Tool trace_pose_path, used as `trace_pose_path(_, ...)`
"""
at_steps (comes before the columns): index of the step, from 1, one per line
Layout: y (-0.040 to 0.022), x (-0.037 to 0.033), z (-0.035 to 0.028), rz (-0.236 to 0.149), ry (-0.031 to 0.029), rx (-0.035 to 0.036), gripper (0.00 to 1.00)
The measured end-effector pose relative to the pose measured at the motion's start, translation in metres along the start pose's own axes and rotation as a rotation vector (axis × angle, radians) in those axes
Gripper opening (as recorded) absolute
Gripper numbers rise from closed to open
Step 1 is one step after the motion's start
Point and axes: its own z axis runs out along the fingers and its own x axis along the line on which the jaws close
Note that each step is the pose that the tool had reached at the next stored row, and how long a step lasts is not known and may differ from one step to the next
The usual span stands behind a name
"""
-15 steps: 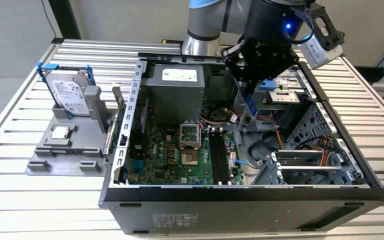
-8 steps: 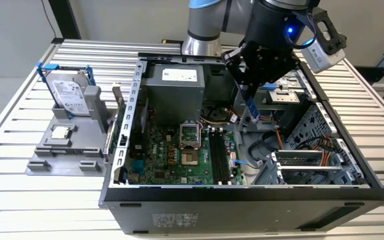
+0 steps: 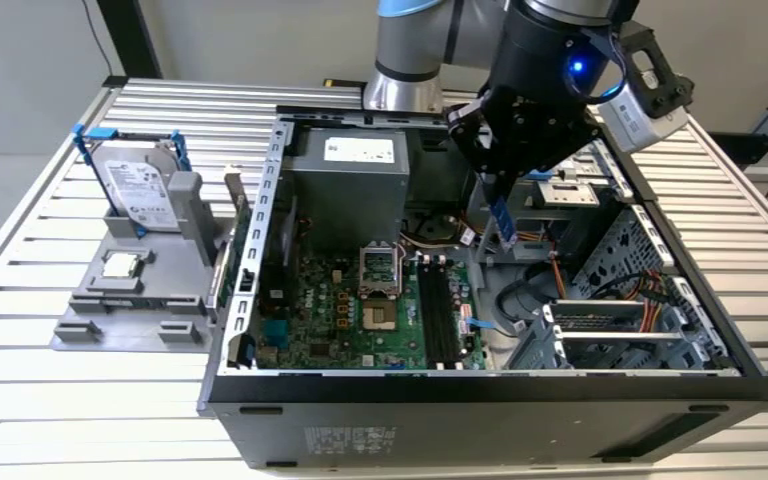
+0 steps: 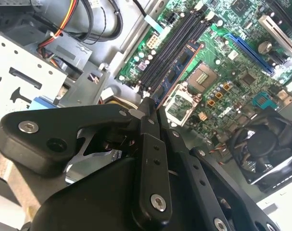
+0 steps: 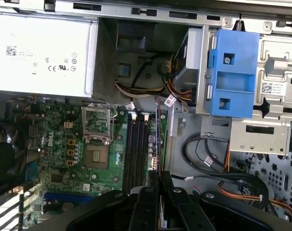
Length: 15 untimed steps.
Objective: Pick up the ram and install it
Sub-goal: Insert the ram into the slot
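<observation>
My gripper [image 3: 496, 196] hangs inside the open computer case [image 3: 244, 300], shut on the ram [image 3: 503, 224]. The ram is a narrow blue stick held on edge, pointing down toward the motherboard. In the second wrist view the ram [image 4: 180, 71] reaches out from my closed fingertips [image 4: 146, 118] over the black memory slots [image 4: 177, 41]. In the first wrist view the ram [image 5: 158, 139] appears as a thin line running parallel to the memory slots [image 5: 136, 149], just off their side nearest the drive cage. It hangs above the memory slots [image 3: 440, 305], apart from them.
A silver hard drive [image 3: 137, 190] and a small square processor chip [image 3: 120, 265] rest in a grey holder at the exterior view's left. Inside the case are the power supply [image 3: 344, 180], the processor socket [image 3: 381, 268], a blue drive bracket [image 5: 232, 72], a fan [image 4: 266, 149] and loose cables [image 5: 208, 154].
</observation>
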Motion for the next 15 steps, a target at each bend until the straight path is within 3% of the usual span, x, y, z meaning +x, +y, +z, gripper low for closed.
trace_pose_path(15, 0.0, 0.0, 0.0003, 0.0, -0.0001, 0.0, 0.0)
